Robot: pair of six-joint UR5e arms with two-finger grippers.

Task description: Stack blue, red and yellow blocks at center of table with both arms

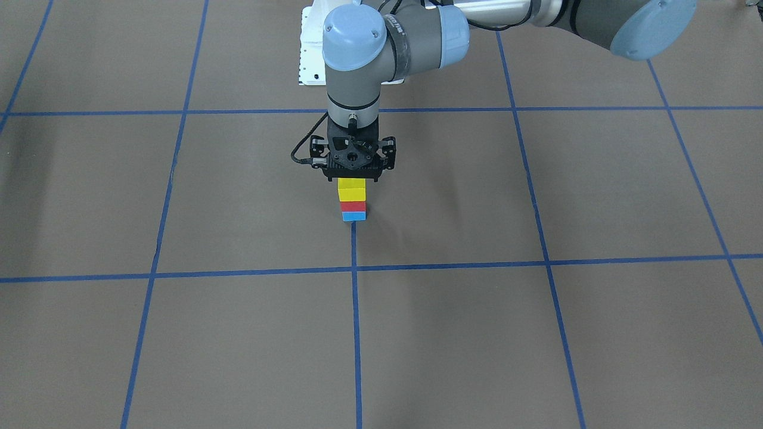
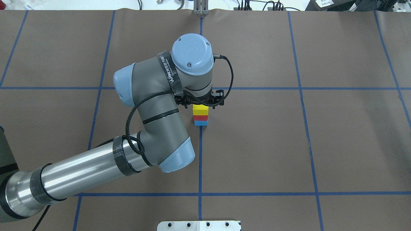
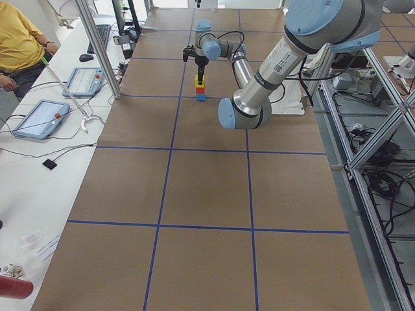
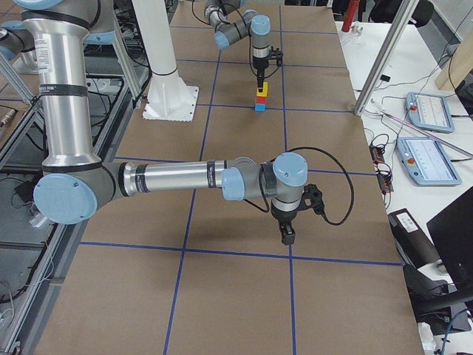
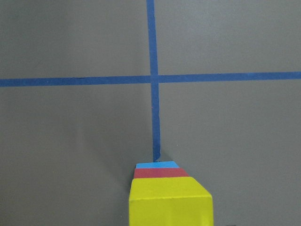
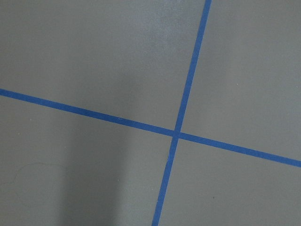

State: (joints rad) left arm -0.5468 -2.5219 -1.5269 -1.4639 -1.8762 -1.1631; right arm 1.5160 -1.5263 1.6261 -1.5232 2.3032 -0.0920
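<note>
A stack stands at the table's center on a blue tape line: blue block (image 1: 354, 215) at the bottom, red block (image 1: 353, 206) on it, yellow block (image 1: 351, 189) on top. It also shows in the overhead view (image 2: 200, 109) and the left wrist view (image 5: 169, 200). My left gripper (image 1: 352, 176) points straight down onto the yellow block and is open; its fingertips are hidden under the wrist. My right gripper (image 4: 287, 238) hangs over bare table far from the stack. It shows only in the right side view, so I cannot tell whether it is open or shut.
The brown table is marked with a blue tape grid (image 1: 355, 268). The robot's white base plate (image 1: 310, 53) lies behind the stack. Operator tablets (image 3: 39, 118) lie on a side bench, and a person in yellow (image 3: 19, 39) sits there.
</note>
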